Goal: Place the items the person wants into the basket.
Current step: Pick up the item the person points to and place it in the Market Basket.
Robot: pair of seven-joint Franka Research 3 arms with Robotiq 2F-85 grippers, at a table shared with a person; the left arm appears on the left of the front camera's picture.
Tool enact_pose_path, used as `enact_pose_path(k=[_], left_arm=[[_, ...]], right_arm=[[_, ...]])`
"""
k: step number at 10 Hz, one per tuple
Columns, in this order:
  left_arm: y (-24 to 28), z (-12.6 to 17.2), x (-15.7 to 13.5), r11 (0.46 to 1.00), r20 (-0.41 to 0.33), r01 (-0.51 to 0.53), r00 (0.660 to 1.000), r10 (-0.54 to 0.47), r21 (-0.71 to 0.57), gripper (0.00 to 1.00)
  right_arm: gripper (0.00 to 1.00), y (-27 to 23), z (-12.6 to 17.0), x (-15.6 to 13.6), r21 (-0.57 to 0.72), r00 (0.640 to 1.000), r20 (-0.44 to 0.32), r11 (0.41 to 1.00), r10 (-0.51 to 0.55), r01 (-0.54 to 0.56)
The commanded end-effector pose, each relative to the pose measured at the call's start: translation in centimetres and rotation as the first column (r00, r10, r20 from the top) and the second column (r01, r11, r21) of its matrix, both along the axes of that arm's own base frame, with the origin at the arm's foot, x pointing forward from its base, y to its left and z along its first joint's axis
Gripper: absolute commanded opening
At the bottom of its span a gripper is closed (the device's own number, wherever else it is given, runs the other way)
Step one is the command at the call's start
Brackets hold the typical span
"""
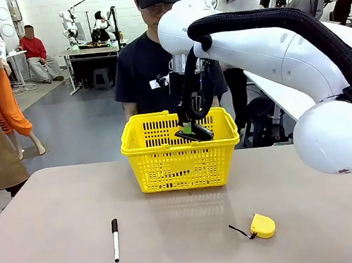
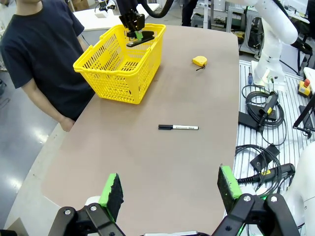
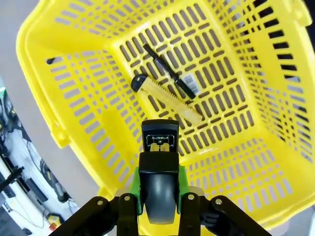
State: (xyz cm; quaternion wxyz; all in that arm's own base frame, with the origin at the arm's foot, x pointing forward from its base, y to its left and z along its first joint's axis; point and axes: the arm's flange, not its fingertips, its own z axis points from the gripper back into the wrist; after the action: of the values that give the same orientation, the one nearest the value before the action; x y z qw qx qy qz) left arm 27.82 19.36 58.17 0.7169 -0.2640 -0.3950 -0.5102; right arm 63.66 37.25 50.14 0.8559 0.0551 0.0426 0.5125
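A black stapler hangs pinched in the right gripper jaws, just above the open yellow basket. On the basket floor lie a utility knife and a thin pen, side by side. The basket stands on the counter before the person. Nearer lie a white marker and a tape measure. The left gripper jaws are spread, empty.

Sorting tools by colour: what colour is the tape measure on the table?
Yellow, with a black strap; the tape measure shows best in the front view.
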Motion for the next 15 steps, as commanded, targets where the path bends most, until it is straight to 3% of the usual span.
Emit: enact_pose_path(k=[1, 9, 10, 11, 12, 13, 14, 15], left_arm=[[0.1, 0.1, -0.1, 1.0, 0.02, 0.013, 1.0, -0.013, -0.009, 1.0], [0.1, 0.1, -0.1, 1.0, 0.02, 0.013, 1.0, -0.013, -0.009, 1.0], [0.1, 0.1, -0.1, 1.0, 0.02, 0.013, 1.0, -0.013, -0.009, 1.0], [0.1, 0.1, -0.1, 1.0, 0.02, 0.013, 1.0, -0.013, -0.009, 1.0], [0.1, 0.1, -0.1, 1.0, 0.02, 0.013, 1.0, -0.013, -0.009, 1.0], [0.1, 0.1, -0.1, 1.0, 0.02, 0.013, 1.0, -0.013, -0.009, 1.0], [0.1, 0.1, -0.1, 1.0, 0.02, 0.013, 1.0, -0.013, -0.009, 1.0], [0.1, 0.1, -0.1, 1.0, 0.02, 0.013, 1.0, -0.013, -0.009, 1.0]], right_arm=[[0.19, 1.2, 0.8, 2.6, 0.062, 0.998, 0.057, 0.997, 0.036, -0.04], [0.19, 0.7, -2.7, 1.6, 0.139, 0.987, 0.082, 0.979, 0.137, -0.147], [0.9, 0.8, -2.7, 1.5, 0.138, 0.986, 0.086, 0.978, 0.145, -0.156], [0.91, 0.7, -2.6, 1.5, 0.14, 0.986, 0.085, 0.978, 0.147, -0.158], [1.0, 0.6, -2.5, 1.4, 0.137, 0.986, 0.084, 0.978, 0.147, -0.157], [0.94, 0.6, -2.6, 1.4, 0.132, 0.986, 0.08, 0.979, 0.145, -0.155], [1.0, 0.6, -2.4, 1.3, 0.131, 0.986, 0.078, 0.979, 0.146, -0.155], [1.0, 0.7, -2.4, 1.3, 0.129, 0.986, 0.08, 0.979, 0.146, -0.156]])
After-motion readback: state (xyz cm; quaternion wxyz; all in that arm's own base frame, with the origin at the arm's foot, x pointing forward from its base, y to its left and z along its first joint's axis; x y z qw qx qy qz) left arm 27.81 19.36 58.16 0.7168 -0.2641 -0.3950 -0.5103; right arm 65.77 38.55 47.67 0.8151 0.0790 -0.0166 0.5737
